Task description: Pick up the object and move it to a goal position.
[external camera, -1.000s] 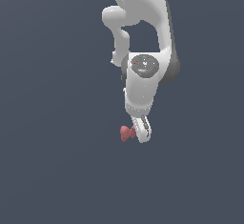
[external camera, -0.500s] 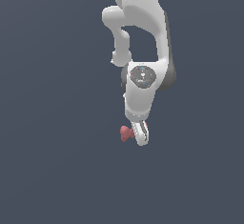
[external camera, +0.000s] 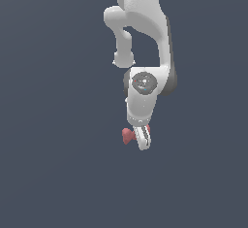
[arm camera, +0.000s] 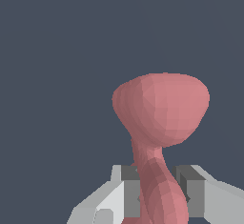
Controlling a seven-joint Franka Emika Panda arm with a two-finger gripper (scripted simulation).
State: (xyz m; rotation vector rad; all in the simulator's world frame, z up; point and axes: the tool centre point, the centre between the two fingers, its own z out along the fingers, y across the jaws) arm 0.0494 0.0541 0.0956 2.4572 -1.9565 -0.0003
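Item: red object (arm camera: pixel 160 111), waist between my pincer (arm camera: pixel 161 197) pads, one lobe jutting toward 9 o'clock of the fingers in the exterior view. Pincer: clamped on it. Step: grasp made. Next: lift and carry steadily to goal, likely.

- No text, label, brand, number or sign can be read in either view.
- The arm's white casing (external camera: pixel 145 23) bears no lettering.
- The red object (arm camera: pixel 159 118) carries no marking.
- The grey ground (external camera: pixel 48 125) is plain.
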